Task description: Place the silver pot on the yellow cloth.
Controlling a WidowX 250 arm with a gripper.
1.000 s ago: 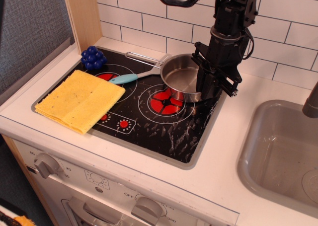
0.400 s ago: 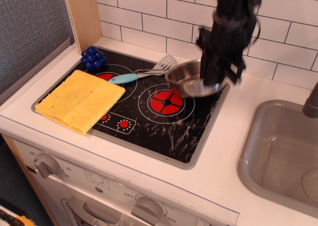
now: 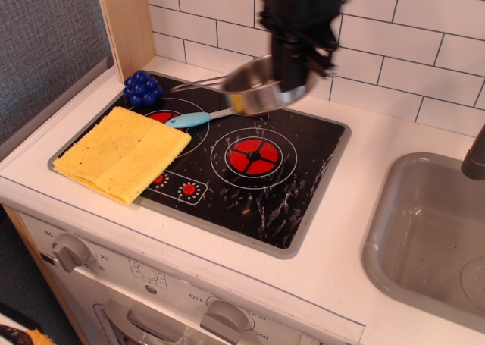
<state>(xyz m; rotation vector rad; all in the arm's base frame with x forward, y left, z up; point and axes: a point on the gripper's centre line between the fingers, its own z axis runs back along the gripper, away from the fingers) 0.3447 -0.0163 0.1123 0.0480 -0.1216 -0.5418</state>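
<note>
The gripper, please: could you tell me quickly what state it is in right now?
Gripper: closed on the silver pot, holding it lifted above the stove, not yet over the yellow cloth.

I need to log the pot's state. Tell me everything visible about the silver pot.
The silver pot is a small, round, shiny metal saucepan with shallow sides and a thin wire handle pointing left. It hangs tilted in the air above the stovetop's back edge, held at its right rim by the gripper. It touches nothing else, and its image is slightly blurred.
</note>
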